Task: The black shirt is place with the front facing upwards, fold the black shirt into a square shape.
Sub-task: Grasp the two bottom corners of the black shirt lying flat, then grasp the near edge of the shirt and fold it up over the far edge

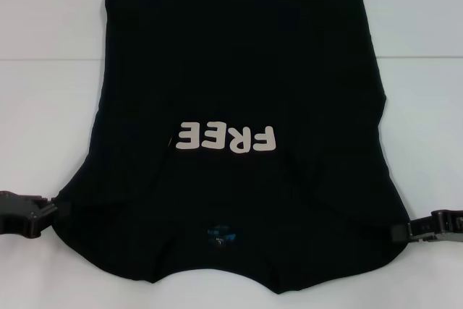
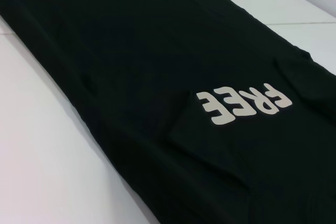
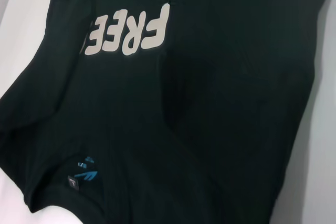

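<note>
The black shirt (image 1: 239,70) lies flat on the white table, front up, with its pale "FREE" lettering (image 1: 224,137) upside down to me. Its neck and small bluish label (image 1: 219,235) lie at the near edge. Creases run inward below the lettering. My left gripper (image 1: 45,209) sits low on the table, at the shirt's near left edge. My right gripper (image 1: 402,232) sits the same way at the near right edge. In the left wrist view I see the shirt (image 2: 157,77) and its lettering (image 2: 244,103). The right wrist view shows the lettering (image 3: 131,31) and the label (image 3: 84,171).
The white table (image 1: 51,106) shows on both sides of the shirt and beyond its far hem. A seam line (image 1: 419,57) crosses the tabletop.
</note>
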`<control>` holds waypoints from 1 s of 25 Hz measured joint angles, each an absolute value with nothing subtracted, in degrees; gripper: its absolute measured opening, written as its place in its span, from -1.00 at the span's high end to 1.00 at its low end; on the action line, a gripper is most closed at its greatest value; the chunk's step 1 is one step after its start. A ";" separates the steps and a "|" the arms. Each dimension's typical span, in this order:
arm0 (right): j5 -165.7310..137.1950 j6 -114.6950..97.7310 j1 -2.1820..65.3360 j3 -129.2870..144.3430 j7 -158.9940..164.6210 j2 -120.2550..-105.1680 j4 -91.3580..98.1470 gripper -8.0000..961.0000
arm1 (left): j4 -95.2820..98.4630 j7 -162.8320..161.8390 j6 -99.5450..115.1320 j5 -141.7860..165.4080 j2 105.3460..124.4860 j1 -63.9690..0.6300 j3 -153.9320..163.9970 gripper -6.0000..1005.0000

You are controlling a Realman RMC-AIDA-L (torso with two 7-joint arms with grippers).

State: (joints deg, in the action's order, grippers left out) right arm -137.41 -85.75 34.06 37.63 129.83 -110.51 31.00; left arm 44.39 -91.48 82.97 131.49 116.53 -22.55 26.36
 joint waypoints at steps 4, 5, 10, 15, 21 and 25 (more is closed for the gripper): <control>-137.19 -85.66 33.47 37.00 128.89 -110.80 31.01 0.39 | 44.39 -91.58 82.99 131.47 116.53 -22.57 26.37 0.89; -137.14 -85.63 33.32 36.53 128.42 -110.94 31.02 0.44 | 44.39 -91.64 83.02 131.47 116.53 -22.58 26.36 0.89; -137.10 -85.59 32.48 33.92 125.36 -111.66 31.03 0.66 | 44.39 -91.88 83.99 131.34 116.72 -22.75 24.64 0.89; -137.00 -86.00 30.62 29.98 120.21 -112.49 31.03 0.85 | 43.91 -92.05 86.74 130.68 117.09 -22.97 19.10 0.89; -136.99 -91.37 27.09 22.69 111.89 -113.33 31.04 0.89 | 42.86 -95.77 90.72 130.05 116.87 -22.07 13.58 0.89; -136.99 -94.91 24.66 19.18 108.47 -113.19 31.08 0.88 | 42.62 -96.25 93.35 130.04 117.02 -20.13 10.40 0.89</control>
State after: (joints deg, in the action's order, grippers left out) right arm -136.99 -94.91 24.66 19.18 108.47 -113.19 31.08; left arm 42.62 -96.25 93.35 130.04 117.02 -20.13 10.40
